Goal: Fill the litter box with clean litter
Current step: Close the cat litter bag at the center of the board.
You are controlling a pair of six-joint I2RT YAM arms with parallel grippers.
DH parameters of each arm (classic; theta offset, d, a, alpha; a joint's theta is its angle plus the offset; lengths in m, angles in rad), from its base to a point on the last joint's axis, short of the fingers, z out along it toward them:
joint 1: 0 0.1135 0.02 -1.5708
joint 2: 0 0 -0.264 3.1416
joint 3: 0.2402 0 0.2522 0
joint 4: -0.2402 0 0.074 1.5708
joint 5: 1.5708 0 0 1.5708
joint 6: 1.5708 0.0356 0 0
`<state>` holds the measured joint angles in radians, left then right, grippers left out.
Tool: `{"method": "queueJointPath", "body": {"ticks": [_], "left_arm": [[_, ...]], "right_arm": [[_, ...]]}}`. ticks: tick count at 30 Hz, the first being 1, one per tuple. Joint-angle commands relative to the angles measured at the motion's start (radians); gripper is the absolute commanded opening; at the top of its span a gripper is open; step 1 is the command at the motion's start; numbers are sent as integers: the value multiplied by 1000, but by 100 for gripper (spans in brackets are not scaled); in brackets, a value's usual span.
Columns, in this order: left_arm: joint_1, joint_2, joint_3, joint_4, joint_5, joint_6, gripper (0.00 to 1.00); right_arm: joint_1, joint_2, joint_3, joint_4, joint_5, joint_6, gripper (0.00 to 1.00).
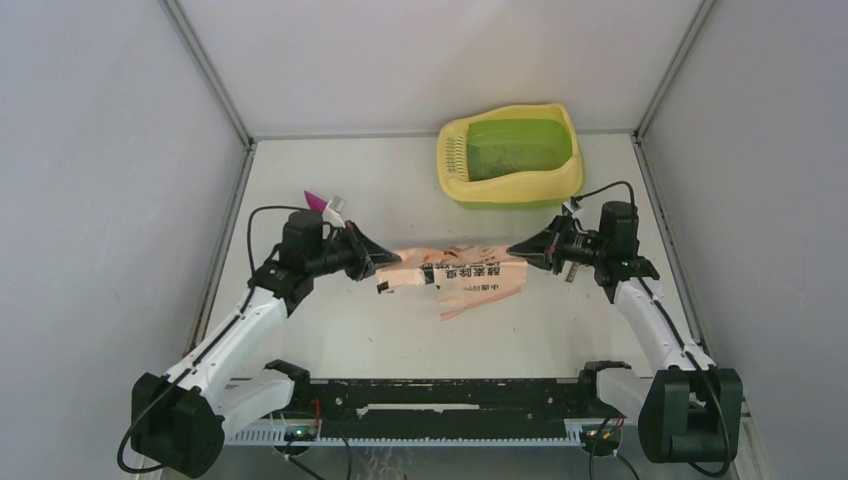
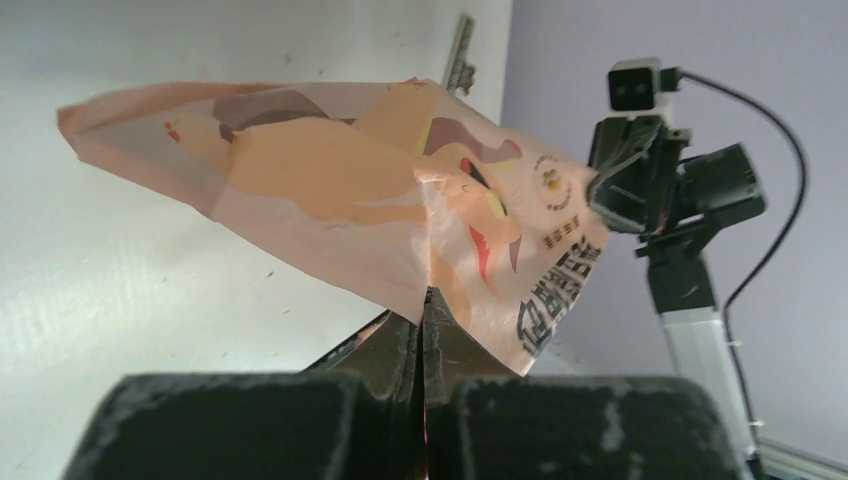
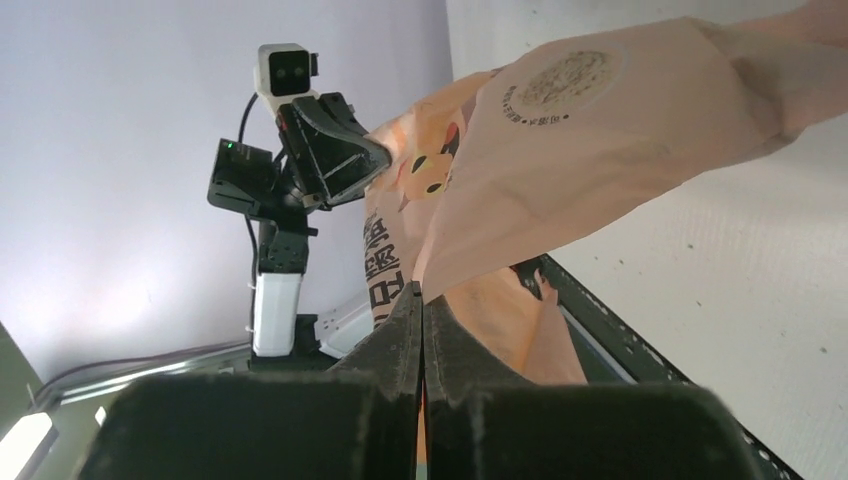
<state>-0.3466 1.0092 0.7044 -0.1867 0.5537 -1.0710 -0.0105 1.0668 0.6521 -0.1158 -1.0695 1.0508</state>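
The peach-pink printed litter bag (image 1: 455, 272) hangs stretched sideways above the table's middle, held at both ends. My left gripper (image 1: 388, 262) is shut on its left edge; in the left wrist view the jaws (image 2: 428, 295) pinch the bag (image 2: 400, 200). My right gripper (image 1: 515, 250) is shut on the right edge, and in its wrist view (image 3: 420, 290) it pinches the bag (image 3: 600, 130). The litter box (image 1: 572, 170), yellow rim and green basin, sits at the back right, beyond the bag. Faint dark speckling of litter (image 1: 500, 160) shows on the basin floor.
A magenta scoop (image 1: 318, 200) lies at the back left, behind my left arm. Grey walls close in the table on three sides. A black rail (image 1: 450, 395) runs along the near edge between the arm bases.
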Motion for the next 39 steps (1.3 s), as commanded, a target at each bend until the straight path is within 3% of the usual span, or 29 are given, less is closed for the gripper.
{"method": "queueJointPath", "body": {"ticks": [1,6,8,11,14,23,28,31,35,39], "left_arm": [[8,-41,-58,-78,-41,148,3],[7,17,-146,-37,-68,184,4],[7,34,-152,-33,-74,195,7],[8,28,-139,-38,-73,197,13],[7,-4,-114,-74,-71,200,18],[-13,-204,-74,-204,-66,181,25],[-66,-288,-121,-229,-99,156,32],[-75,-339,-181,-234,-118,145,35],[-75,-400,-228,-264,-156,141,35],[-75,-448,-211,-368,-255,187,39]], "right_arm": [[-14,-2,25,-92,52,-143,0],[-13,76,-4,-115,115,-245,3],[-20,100,-3,-130,116,-268,11],[-27,76,3,-173,147,-292,35],[-31,21,55,-320,234,-369,49],[-29,-267,132,-739,468,-399,56],[73,-426,107,-820,479,-223,60],[246,-532,68,-776,557,-9,70],[475,-604,28,-696,725,273,71],[690,-557,27,-657,899,480,72]]}}
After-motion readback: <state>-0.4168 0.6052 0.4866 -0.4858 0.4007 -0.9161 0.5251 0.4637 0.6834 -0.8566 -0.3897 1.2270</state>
